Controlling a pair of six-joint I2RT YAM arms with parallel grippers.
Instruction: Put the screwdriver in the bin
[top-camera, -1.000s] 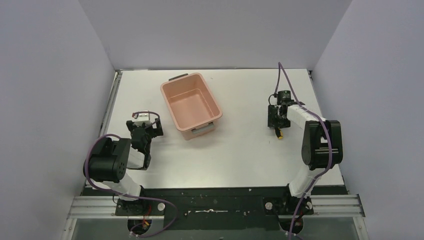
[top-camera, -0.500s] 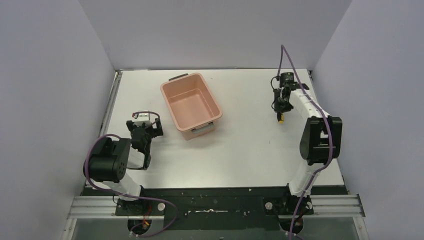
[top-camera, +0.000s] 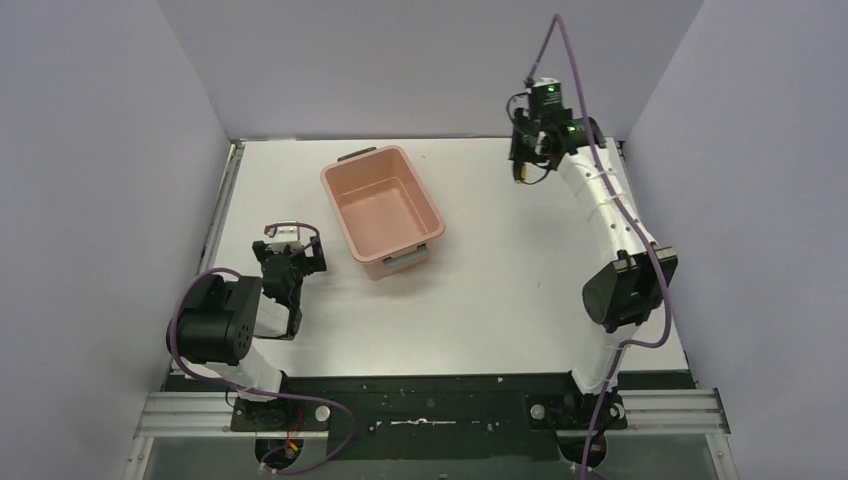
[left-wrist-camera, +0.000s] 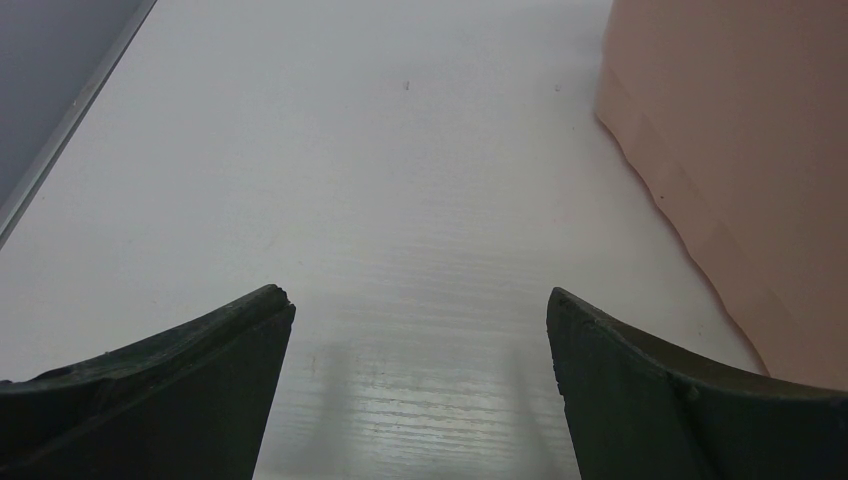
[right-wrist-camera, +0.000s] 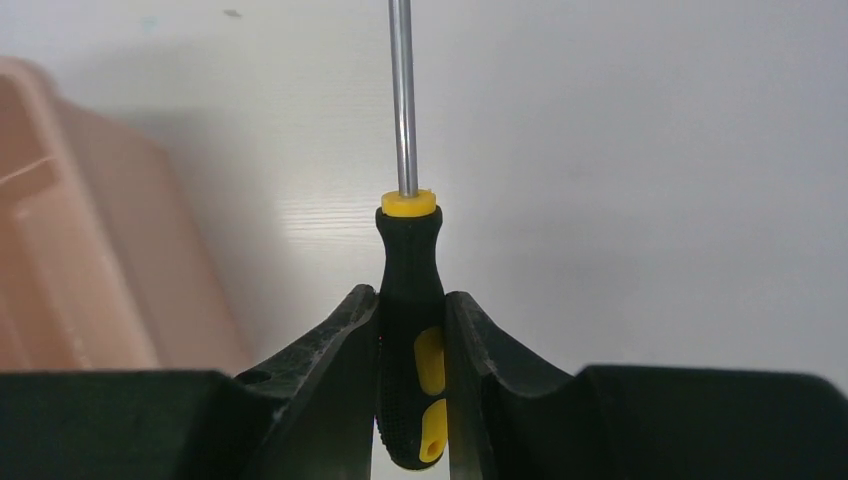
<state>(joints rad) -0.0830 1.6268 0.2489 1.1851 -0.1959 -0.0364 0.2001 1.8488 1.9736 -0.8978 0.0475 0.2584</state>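
Screwdriver (right-wrist-camera: 410, 260) pinched in the right gripper (right-wrist-camera: 410, 300)
Its black handle is squeezed tight, up off the counter (top-camera: 500, 280), and the bin (top-camera: 385, 210) is away to that gripper's left. The left gripper (left-wrist-camera: 420, 310) is spread wide beside the bin.

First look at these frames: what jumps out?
The right end effector clamps the screwdriver by its black-and-yellow handle, metal shaft pointing away, high near the table's far edge. To its left, the salmon-pink bin sits empty. The left end effector rests open, low beside the bin.
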